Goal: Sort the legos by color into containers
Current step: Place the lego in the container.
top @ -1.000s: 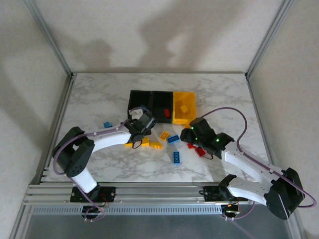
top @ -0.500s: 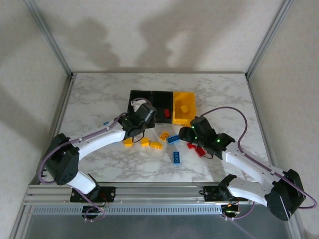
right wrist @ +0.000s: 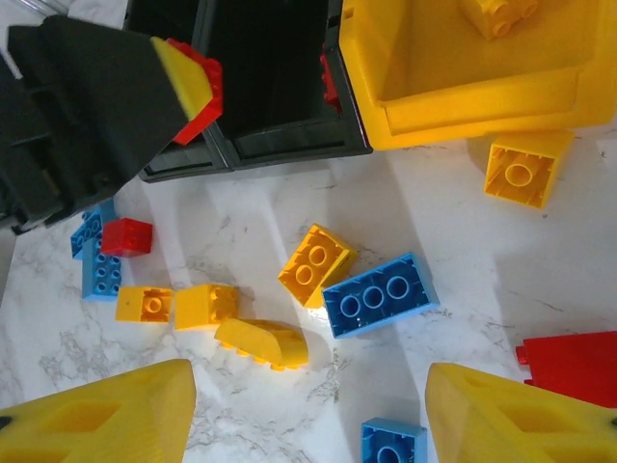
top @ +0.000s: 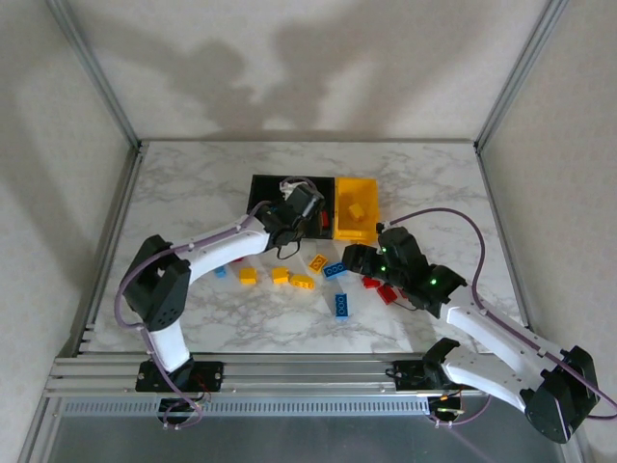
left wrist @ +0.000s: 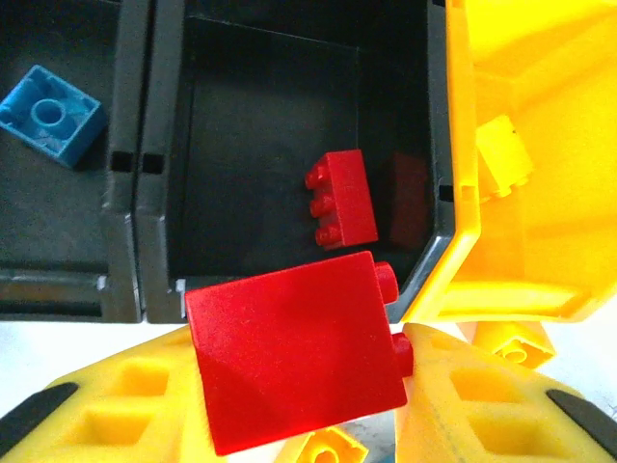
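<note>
**Ann:** What is held by the left gripper?

**Ben:** A red brick is squeezed tight between its yellow fingers. It is held up over the front edge of the middle bin.

**Ann:** What is seen inside the middle bin?

**Ben:** One other red brick is lying on the floor, close to the right wall.

**Ann:** What is found beside the middle bin?

**Ben:** A black bin is joined to its left side, and a blue brick is kept in there. A yellow bin is pressed against its right side, with a yellow brick in it.

**Ann:** And the right gripper?

**Ben:** It is held open with nothing in it, in front of the middle bin and a bit to the right.

**Ann:** What is lying around?

**Ben:** Loose bricks are scattered on the table in front of the middle bin. A tilted yellow one is touched by a long blue one. A small red one is seen further left.
</note>
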You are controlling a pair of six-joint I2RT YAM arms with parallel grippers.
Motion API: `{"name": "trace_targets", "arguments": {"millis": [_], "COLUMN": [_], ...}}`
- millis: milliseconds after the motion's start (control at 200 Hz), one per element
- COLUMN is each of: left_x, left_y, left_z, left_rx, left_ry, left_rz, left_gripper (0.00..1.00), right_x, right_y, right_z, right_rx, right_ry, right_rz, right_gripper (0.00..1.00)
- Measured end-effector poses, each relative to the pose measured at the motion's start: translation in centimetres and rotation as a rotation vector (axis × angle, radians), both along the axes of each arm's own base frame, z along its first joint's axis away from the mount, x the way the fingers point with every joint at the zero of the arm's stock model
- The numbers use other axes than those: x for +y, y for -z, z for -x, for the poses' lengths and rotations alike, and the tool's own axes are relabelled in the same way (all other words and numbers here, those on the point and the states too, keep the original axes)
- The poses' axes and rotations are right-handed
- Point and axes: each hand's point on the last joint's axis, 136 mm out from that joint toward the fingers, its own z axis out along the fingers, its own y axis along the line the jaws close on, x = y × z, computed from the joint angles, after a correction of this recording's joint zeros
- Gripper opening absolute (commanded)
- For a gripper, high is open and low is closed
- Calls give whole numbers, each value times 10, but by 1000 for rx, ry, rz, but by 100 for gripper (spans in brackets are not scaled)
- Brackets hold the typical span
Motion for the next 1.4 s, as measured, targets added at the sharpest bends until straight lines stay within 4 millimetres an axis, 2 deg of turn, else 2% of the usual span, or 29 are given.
{"name": "trace_targets", "arguments": {"millis": [230, 446, 601, 881, 1202, 1302, 1397], "left_x": [-18, -13, -14, -12, -13, -11, -7], "left_y": [11, 41, 52, 61, 56, 38, 4], "left_z": [-24, -43, -49, -47, -45, -43, -37], "left_rx": [10, 63, 82, 106, 103, 81, 35], "left_ry": [10, -16, -20, -14, -10, -8, -6], "left_rz": [-5, -44, -63, -89, -88, -71, -32], "left_gripper": [33, 36, 39, 56, 60, 63, 64], "right_x": [0, -3, -3, -5, -6, -7, -7], "right_y": [-2, -4, -3, -3, -3, -2, 0], "right_z": [0, 3, 3, 2, 1, 2, 3], "right_rx": [-6, -16, -15, -17, -20, -19, -15], "right_ry": [-1, 2, 1, 9, 14, 12, 11], "right_rz": [-6, -11, -7, 1, 4, 10, 16], "right_gripper": [65, 65, 65, 65, 65, 66, 67]}}
